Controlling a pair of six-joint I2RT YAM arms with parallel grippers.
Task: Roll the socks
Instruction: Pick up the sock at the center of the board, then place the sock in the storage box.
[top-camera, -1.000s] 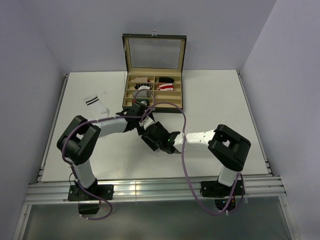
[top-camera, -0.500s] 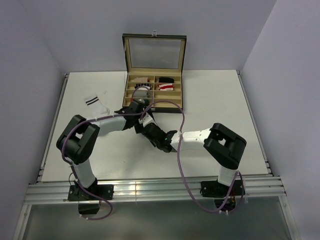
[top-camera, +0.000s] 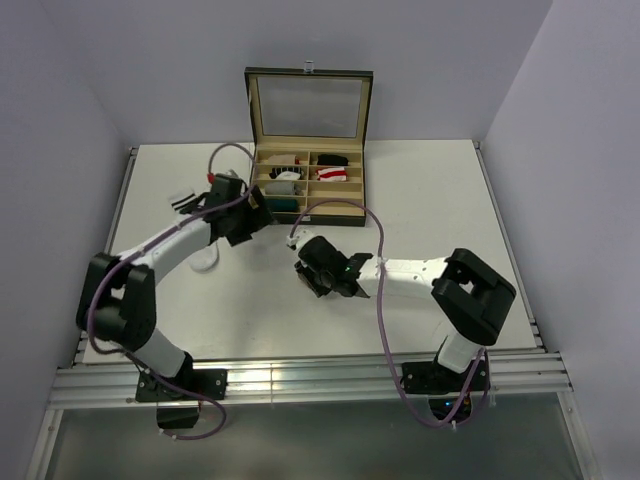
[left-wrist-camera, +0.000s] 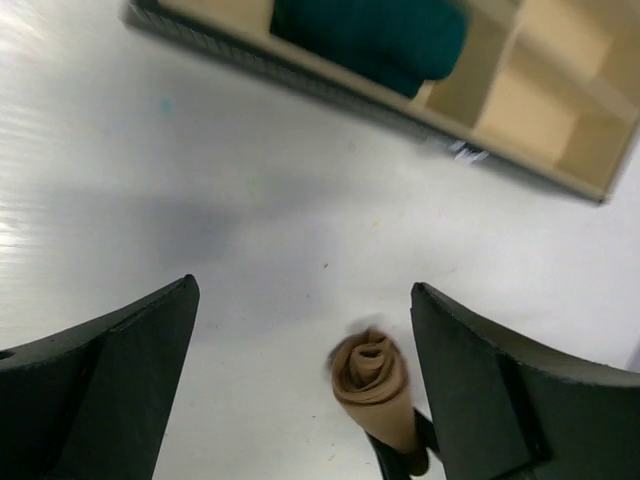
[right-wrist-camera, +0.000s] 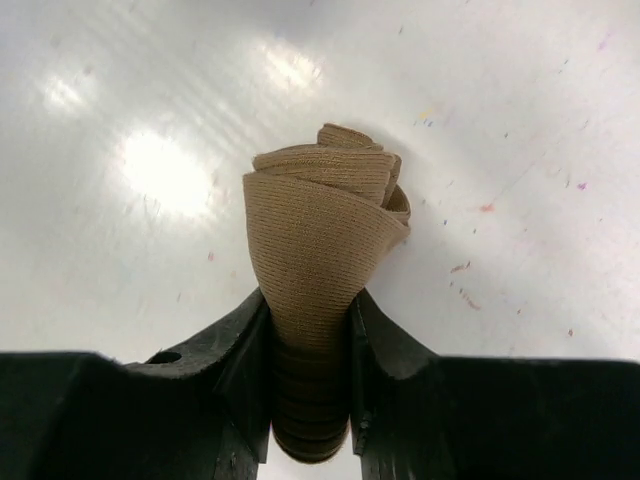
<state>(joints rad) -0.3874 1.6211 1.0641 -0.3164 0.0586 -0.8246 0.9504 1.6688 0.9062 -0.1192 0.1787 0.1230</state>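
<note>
The tan sock (right-wrist-camera: 320, 230) is wound into a tight roll. The right hand (right-wrist-camera: 310, 322) is clamped on its lower end, and its spiral end points away from the hand. In the overhead view the roll sits a little left of the frame's centre, just below the box (top-camera: 340, 218). Whether it touches the desk or hangs just over it I cannot tell.

The left hand (left-wrist-camera: 300, 300) is empty, its fingers wide apart. It sits left of the box's lower left corner. Its own camera shows the tan roll at the bottom of the frame and a teal bundle (left-wrist-camera: 370, 35) in a compartment at the top.

The red-and-white sock (top-camera: 337, 175) lies in a compartment on the box's right side. It looks bundled, but it is too small to be sure. The white sock (top-camera: 184, 203) lies at the left of the overhead frame, partly under the left arm. Its dark stripes show, and it looks flat and unrolled.

So I judge the task about two thirds done. The tan roll is made but not yet put away, and the white sock has yet to be rolled.
</note>
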